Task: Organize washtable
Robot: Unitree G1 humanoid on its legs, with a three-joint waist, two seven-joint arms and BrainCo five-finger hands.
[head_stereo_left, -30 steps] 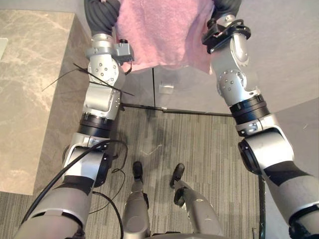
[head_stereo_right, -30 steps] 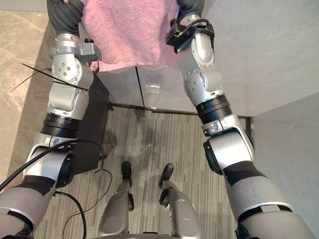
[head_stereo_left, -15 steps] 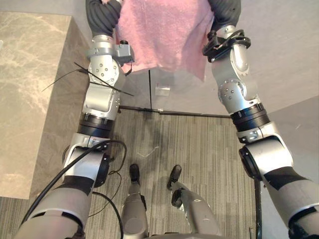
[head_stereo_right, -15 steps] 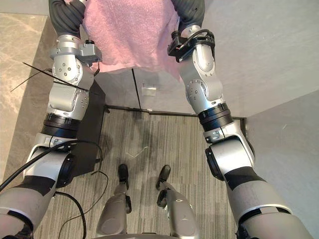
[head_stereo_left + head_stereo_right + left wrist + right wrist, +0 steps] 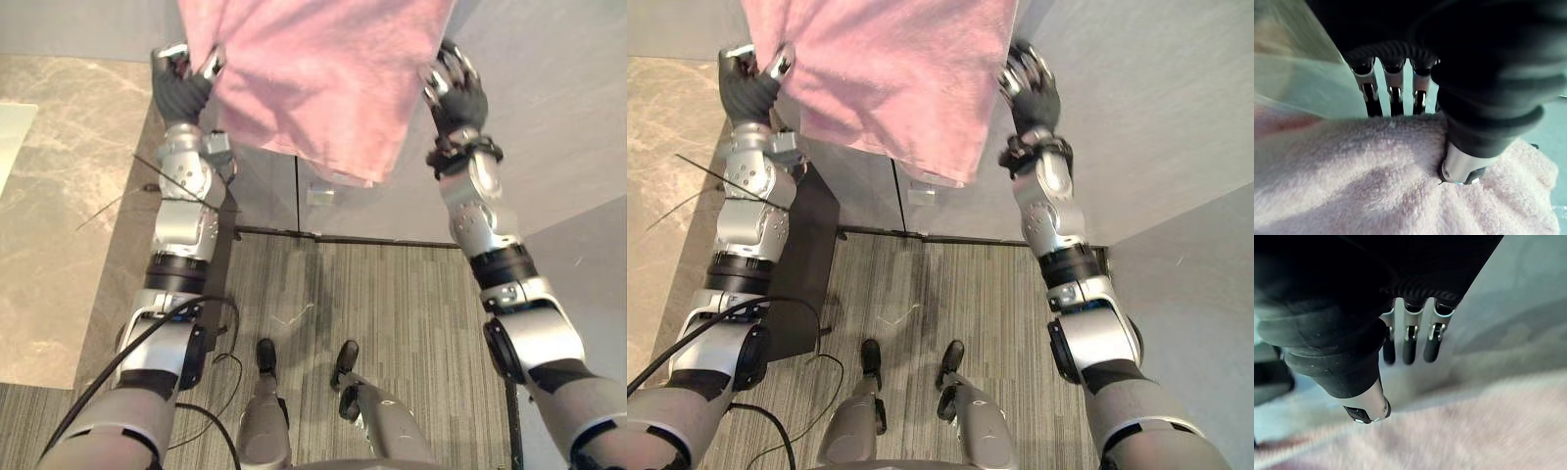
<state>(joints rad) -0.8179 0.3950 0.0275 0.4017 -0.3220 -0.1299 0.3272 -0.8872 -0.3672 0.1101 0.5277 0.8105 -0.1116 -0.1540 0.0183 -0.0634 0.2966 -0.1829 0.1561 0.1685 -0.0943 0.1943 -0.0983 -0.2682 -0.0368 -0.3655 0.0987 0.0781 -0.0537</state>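
Note:
A pink towel point(image 5: 323, 78) hangs spread out high in front of me, between my two raised arms, its lower edge sagging to the right. My left hand point(image 5: 186, 76) is at the towel's left edge. In the left wrist view its fingers point(image 5: 1395, 90) are straight above the pink towel point(image 5: 1376, 186) and its thumb point(image 5: 1462, 169) rests against the cloth. My right hand point(image 5: 453, 86) is at the towel's right edge. In the right wrist view its fingers point(image 5: 1409, 345) are straight and its thumb point(image 5: 1364, 406) stands clear of the blurred pink towel point(image 5: 1459, 431) beyond.
A beige marble-patterned counter point(image 5: 59, 196) runs along the left, with a dark cabinet side point(image 5: 808, 255) beside it. A grey wall point(image 5: 549, 117) with a vertical seam stands ahead. Striped carpet point(image 5: 392, 294) lies below.
The camera has shifted. Both arms have moved down. The fingers of both hands have straightened off the towel, and its right lower corner hangs lower.

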